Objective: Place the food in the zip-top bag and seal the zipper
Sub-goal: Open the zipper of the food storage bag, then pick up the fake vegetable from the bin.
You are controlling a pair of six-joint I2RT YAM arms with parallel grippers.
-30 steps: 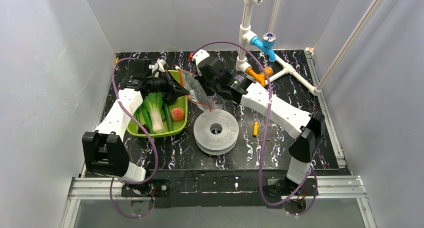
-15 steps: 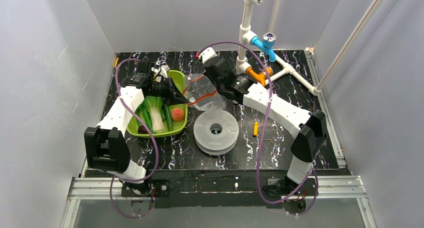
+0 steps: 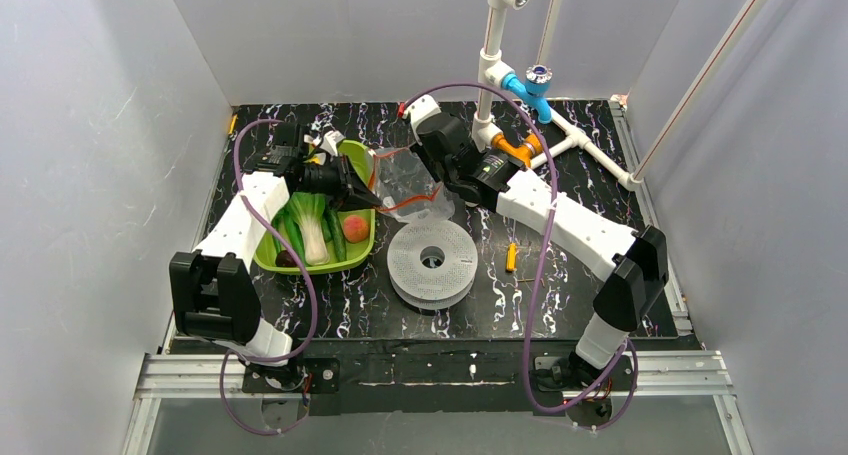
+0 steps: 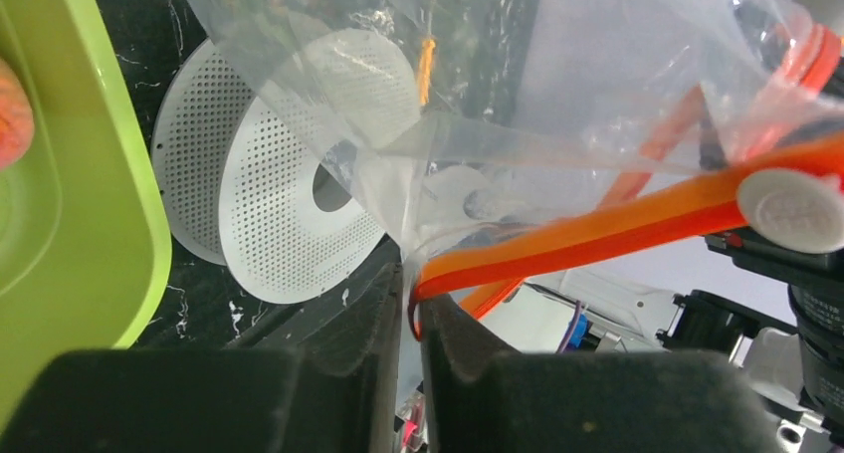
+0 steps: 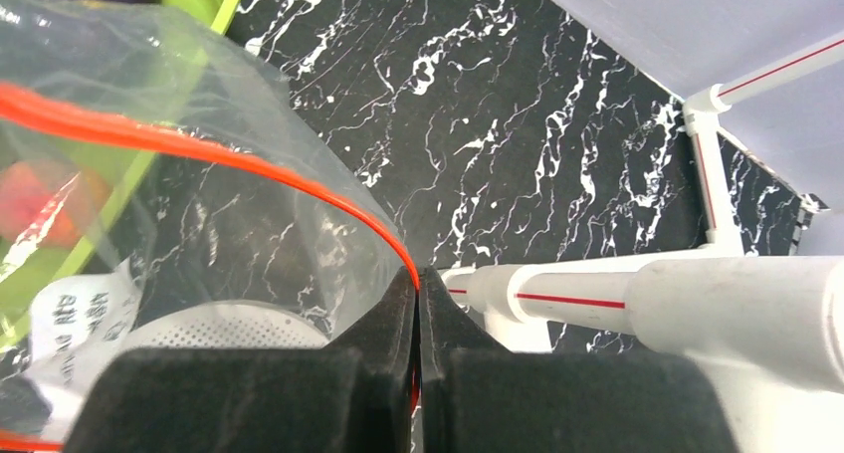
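The clear zip-top bag (image 3: 408, 183) hangs between my two grippers, just right of the green tray (image 3: 352, 258), and looks empty. My left gripper (image 3: 372, 197) is shut on one end of its orange-red zipper (image 4: 597, 229). My right gripper (image 3: 436, 182) is shut on the zipper's other side (image 5: 249, 159); the strip runs into its closed jaws. The food lies in the tray: a white-and-green leafy stalk (image 3: 310, 218), long green pieces (image 3: 335, 237) and an orange-red fruit (image 3: 355, 227). The eggplant is barely visible in the tray's back part.
A white perforated disc (image 3: 432, 262) lies under and in front of the bag. White pipework with a blue tap (image 3: 530, 85) and orange fitting (image 3: 518, 153) stands back right. A small yellow-orange stick (image 3: 511, 257) lies right of the disc.
My right gripper has moved right and back with its side of the zipper, and the bag's mouth has spread wider. My left arm has moved slightly to the front.
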